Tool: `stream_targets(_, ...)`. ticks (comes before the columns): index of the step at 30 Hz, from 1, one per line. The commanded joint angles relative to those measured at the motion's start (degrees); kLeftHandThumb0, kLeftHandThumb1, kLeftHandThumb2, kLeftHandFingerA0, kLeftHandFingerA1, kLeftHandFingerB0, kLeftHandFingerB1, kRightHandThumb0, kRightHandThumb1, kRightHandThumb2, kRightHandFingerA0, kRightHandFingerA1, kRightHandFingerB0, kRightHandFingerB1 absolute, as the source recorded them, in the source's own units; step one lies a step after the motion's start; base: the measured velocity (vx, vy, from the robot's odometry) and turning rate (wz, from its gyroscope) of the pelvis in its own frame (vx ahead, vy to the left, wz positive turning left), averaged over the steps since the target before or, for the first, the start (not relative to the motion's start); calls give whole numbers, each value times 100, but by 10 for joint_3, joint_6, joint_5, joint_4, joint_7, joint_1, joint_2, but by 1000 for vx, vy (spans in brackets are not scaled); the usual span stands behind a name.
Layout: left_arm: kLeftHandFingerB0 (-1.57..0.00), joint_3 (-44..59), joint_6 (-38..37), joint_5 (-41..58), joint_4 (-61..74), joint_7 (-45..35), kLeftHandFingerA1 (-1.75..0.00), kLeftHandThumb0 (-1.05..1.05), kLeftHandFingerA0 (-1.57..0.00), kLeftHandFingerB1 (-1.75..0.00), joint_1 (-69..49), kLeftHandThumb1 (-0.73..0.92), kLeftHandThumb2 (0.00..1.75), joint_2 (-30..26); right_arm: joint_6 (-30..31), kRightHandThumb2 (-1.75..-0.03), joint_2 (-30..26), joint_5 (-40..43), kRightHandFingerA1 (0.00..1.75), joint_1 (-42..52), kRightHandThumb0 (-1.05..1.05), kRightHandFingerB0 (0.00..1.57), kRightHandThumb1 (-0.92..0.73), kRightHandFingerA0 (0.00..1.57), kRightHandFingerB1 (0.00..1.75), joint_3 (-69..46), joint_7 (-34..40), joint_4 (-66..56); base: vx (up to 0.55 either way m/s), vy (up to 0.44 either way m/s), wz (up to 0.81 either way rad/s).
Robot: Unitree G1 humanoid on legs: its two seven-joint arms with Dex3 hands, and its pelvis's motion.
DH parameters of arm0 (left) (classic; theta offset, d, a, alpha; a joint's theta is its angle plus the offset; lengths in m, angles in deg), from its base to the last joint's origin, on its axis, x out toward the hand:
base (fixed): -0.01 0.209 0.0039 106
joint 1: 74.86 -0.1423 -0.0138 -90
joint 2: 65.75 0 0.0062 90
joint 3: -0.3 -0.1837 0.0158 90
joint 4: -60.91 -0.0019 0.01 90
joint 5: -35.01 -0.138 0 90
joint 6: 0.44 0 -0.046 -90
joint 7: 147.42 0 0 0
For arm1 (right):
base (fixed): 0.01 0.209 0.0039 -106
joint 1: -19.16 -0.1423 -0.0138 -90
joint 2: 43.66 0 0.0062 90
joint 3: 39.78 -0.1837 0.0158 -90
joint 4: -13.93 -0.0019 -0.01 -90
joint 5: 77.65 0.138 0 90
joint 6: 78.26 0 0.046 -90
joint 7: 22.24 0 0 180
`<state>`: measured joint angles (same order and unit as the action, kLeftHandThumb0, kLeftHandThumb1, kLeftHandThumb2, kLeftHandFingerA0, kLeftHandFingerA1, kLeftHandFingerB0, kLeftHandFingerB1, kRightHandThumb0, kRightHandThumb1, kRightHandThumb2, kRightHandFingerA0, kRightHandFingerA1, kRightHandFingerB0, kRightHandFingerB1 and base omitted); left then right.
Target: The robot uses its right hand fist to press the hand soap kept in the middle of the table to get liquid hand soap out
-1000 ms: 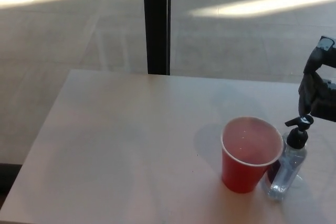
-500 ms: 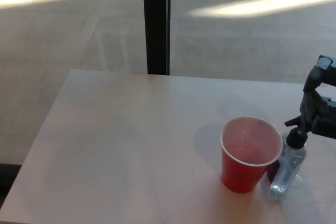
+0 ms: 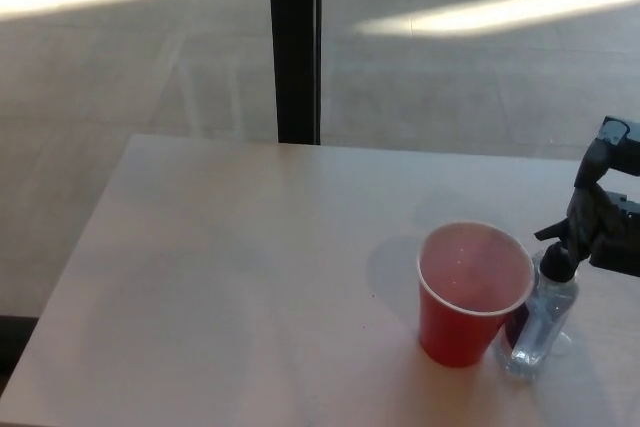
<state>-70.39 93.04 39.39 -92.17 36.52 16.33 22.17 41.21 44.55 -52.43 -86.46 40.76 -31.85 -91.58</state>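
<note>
Nearest item: soap bottle (image 3: 541, 322), clear plastic w/ black pump, standing upright on the desk (image 3: 230, 277) at near right. Its base sits just right of the cup (image 3: 470, 292), and the two look to be touching or nearly so; contact can't be confirmed. Cup is red, open side up, pale interior, upright, approx. right of desk centre.

Pump head (image 3: 558, 262) is at the bottle top, nozzle pointing left toward the cup rim.

Right hand (image 3: 600, 222) enters from the right edge, black, positioned directly on top of the pump head; nozzle tip shows just left of the hand. Fingers are curled in, fist-like, enclosing nothing; only part of the hand is in frame, the rest cut off at the right edge. Left hand: not in view.

Desk surface: pale, matte, w/ faint shadows left of the cup. Left half and far side carry no items in frame.

Far side: a dark vertical post (image 3: 297, 42) rises behind the desk's far edge, approx. centre. Behind it, grey floor (image 3: 120, 67) w/ two bright light strips at far left and far right.
</note>
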Motion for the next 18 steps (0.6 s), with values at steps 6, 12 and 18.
stream_targets(6, -52, -5, -11, 2, -7, 10, -107, -32, -51, -103, 4, 41, 158, -13, -11, -125, -34, -37, 175, 28, -16, 68, -57, 100, 172, 22, -33, 45, 0, 0, 0)
stream_targets(12, -47, 2, 2, 11, -1, 17, -106, -31, -50, -99, 11, 45, 157, -11, -20, -126, -64, -55, 175, 28, -18, 68, -53, 99, 168, 46, -41, 64, 0, 0, 0)
stream_targets(18, -41, 4, 3, 13, -2, 8, -104, -30, -49, -93, 16, 44, 158, -15, -41, -134, -87, -62, 175, 41, -16, 70, -46, 96, 163, 61, -64, 78, 0, 0, 0)
